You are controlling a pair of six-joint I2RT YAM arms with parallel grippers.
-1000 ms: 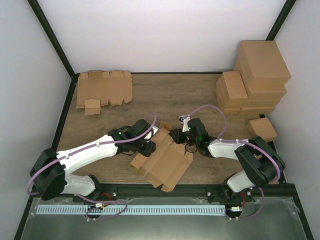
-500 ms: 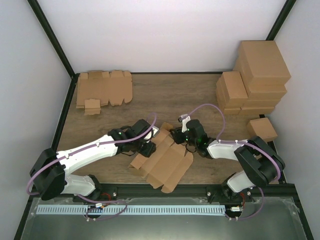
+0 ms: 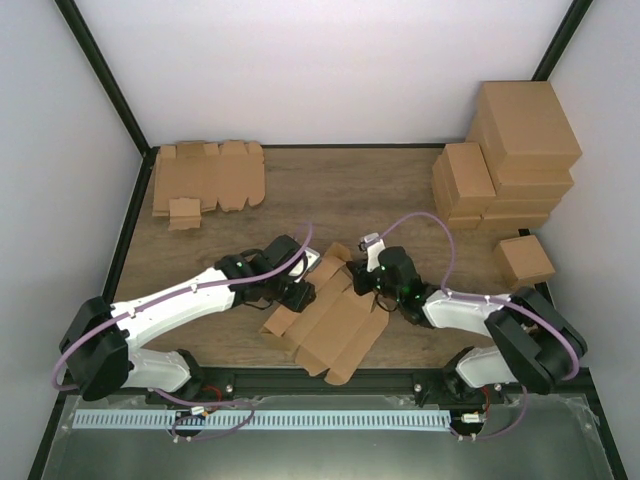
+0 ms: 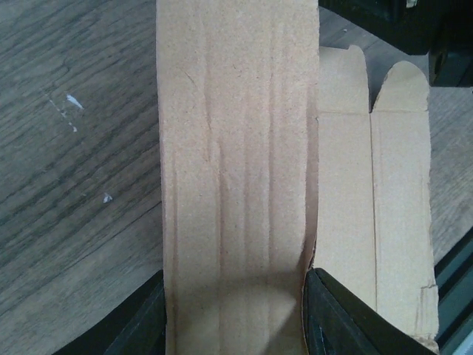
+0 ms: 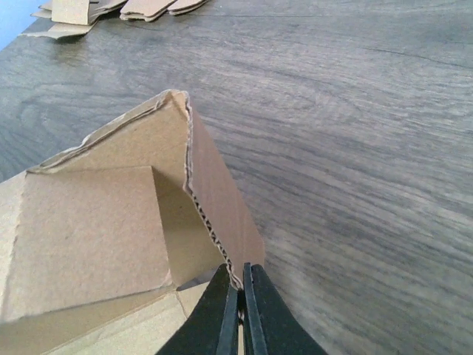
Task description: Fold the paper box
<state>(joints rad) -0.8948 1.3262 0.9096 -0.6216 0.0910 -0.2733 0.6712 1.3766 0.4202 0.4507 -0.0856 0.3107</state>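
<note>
So the paper box point(image 3: 330, 322) was lying mostly flat on the bench point(image 3: 390, 195), low in the middle of the top view. It sat at a diagonal, right between my two arms.

My left tool point(image 4: 233, 319) was roughly half open and clamped across one long panel of the box. In the left wrist view that panel filled the gap exactly, with a finger against each edge at the bottom of the frame. To the right of it were two narrower panels ending in rounded tabs near the upper right of the frame.

My right tool point(image 5: 238, 294) was closed all the way, tips pressed together at the bottom centre of the right wrist view. They sat right at the lower corner of a flap that stood up off the bench in a tent-like peak, its corrugated edge facing the camera. I honestly couldn't tell whether any card was nipped between the tips or just touching them.

From above, both tools were close together at the box's upper end.

Other stuff: flat cardboard blanks point(image 3: 207, 178) in the bench's upper left corner, closed cartons point(image 3: 510, 155) stacked in the upper right, and a smaller carton point(image 3: 525, 258) on its own just below those.
</note>
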